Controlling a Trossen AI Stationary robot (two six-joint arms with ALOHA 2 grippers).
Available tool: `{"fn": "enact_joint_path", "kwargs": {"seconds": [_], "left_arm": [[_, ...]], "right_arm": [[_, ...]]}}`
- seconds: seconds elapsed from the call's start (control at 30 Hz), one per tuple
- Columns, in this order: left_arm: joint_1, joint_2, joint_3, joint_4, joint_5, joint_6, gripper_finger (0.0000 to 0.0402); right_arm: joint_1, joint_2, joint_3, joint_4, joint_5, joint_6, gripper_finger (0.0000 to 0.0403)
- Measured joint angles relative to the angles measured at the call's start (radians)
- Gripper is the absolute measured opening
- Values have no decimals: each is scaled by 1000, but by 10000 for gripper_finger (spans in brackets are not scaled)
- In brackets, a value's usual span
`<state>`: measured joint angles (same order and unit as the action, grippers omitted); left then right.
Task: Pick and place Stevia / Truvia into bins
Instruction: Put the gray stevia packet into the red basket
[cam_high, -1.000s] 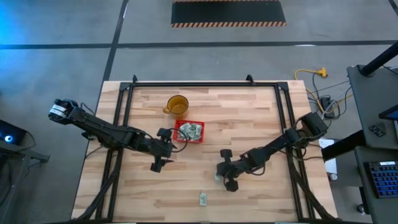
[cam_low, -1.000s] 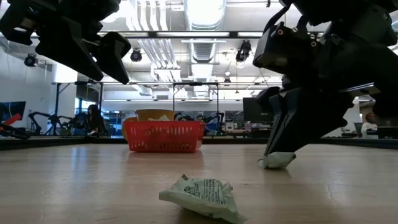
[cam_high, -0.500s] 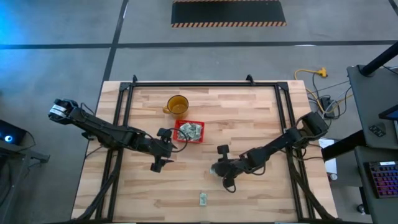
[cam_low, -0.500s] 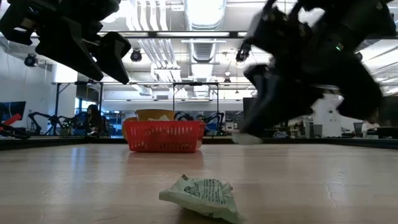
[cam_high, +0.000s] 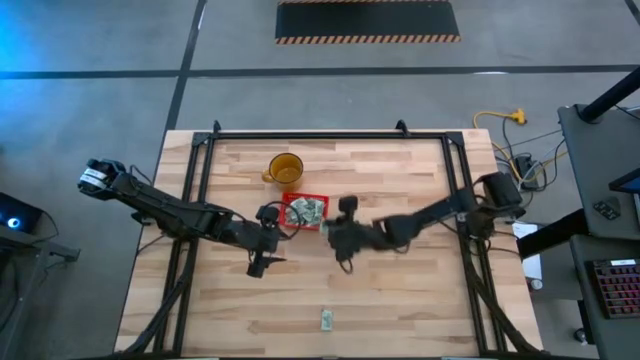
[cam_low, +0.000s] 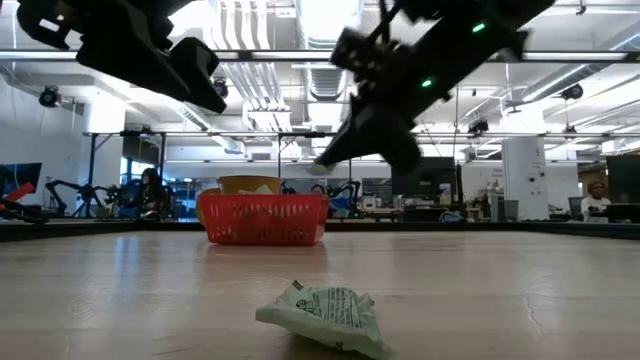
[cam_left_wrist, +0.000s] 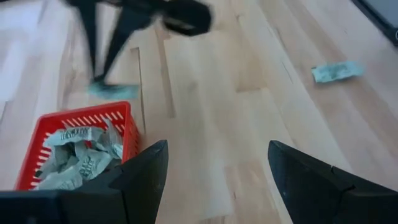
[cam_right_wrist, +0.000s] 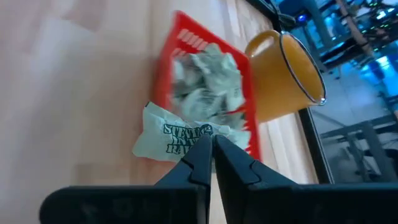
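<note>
The red basket (cam_high: 304, 211) sits mid-table with several pale green and white sachets inside (cam_right_wrist: 205, 81). My right gripper (cam_high: 330, 235) hovers just to the right of the basket, shut on one sachet (cam_right_wrist: 180, 138), which also shows in the left wrist view (cam_left_wrist: 112, 91). One more sachet (cam_high: 326, 319) lies flat near the table's near edge, crumpled in the low view (cam_low: 325, 315). My left gripper (cam_high: 262, 242) waits open, raised off the table, on the near-left side of the basket. My right gripper pinches the sachet between its two fingertips (cam_right_wrist: 202, 152) at one edge (cam_right_wrist: 199, 140), with the printed face spread out beyond them. The fingers slant down toward the table's left. The sachet is lifted clear of the table (cam_low: 328, 158), next to the basket's right wall.
An amber cup with a handle (cam_high: 285, 168) stands just beyond the basket toward the far edge. A black frame (cam_high: 300, 135) runs around the table's far and side edges. Bare wood lies to the right and toward the near edge.
My right gripper, shut on the sachet, has lifted it off the table and carried it toward the left and far side, from near the table's middle-right up to the red basket's right wall. The sachet is now clear of the table.
</note>
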<state>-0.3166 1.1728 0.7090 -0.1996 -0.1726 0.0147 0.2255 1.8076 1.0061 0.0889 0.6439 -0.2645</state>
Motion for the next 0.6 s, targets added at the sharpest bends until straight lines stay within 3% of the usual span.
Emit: {"fn": "enact_joint_path", "kwargs": {"seconds": [0.33, 0.6], "left_arm": [[0, 36, -1, 1, 4, -62, 259], [0, 86, -1, 14, 4, -66, 259]], "right_arm": [[-224, 0, 0, 59, -309, -33, 9], [-280, 0, -5, 53, -365, 25, 9]]}}
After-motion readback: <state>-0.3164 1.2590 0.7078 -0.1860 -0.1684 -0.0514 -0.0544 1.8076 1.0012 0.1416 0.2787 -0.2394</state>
